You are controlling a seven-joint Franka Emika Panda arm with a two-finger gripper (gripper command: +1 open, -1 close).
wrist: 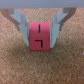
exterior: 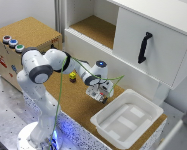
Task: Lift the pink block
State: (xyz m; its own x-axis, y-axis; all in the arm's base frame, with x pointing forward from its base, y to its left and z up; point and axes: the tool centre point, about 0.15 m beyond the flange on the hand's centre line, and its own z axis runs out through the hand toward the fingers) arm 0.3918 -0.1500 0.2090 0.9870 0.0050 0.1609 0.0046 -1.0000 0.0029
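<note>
The pink block [wrist: 39,38] sits between the two fingers [wrist: 22,27] of the hand [wrist: 40,36], which are clamped against its sides; a black angled mark shows on its near face. Whether it rests on the cork worktop [wrist: 42,67] or hangs just above it, I cannot tell (the wrist view is blurred). In the exterior view the hand [exterior: 99,95] is low over the worktop [exterior: 75,102], near the white tray [exterior: 127,120], and the block itself is hidden there. A small yellow block [exterior: 72,76] stands on the worktop behind the arm. A white cabinet with a black handle [exterior: 144,47] lies beyond.
</note>
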